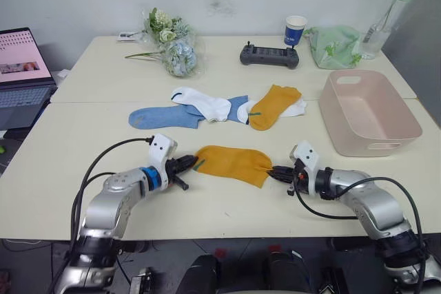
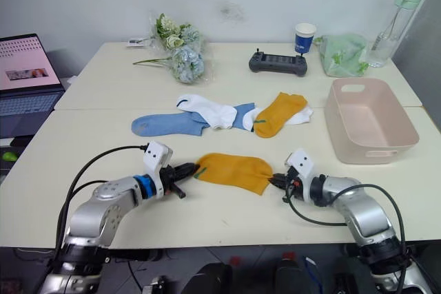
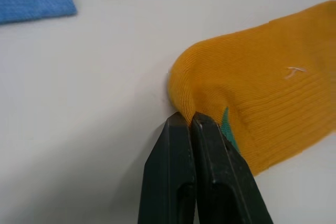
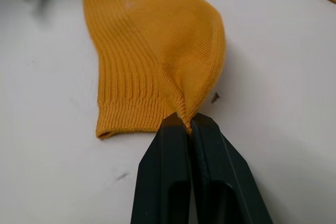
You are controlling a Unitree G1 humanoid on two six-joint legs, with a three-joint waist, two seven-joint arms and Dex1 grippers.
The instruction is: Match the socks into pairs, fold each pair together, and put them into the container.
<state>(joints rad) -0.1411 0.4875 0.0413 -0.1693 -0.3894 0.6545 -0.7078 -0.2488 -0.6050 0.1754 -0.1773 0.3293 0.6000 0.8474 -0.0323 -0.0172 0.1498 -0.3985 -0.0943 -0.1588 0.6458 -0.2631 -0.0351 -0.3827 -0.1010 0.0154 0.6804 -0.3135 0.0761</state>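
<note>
Near yellow sock [image 1: 233, 164] flat on tabletop [image 1: 207, 204], long axis left-right between arms. Left gripper [image 3: 191, 121] fingers pinched shut on toe end, right gripper [image 4: 188, 123] fingers pinched shut on cuff end. Mate yellow sock [image 1: 273, 106] farther back, slightly right; container [image 1: 367, 111] right, nearer right arm.

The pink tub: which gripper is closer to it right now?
Right. The right gripper pinches one end of the near yellow sock, to the left and a little in front of the pink tub; the left gripper pinches the sock's other end, farther from it.
</note>
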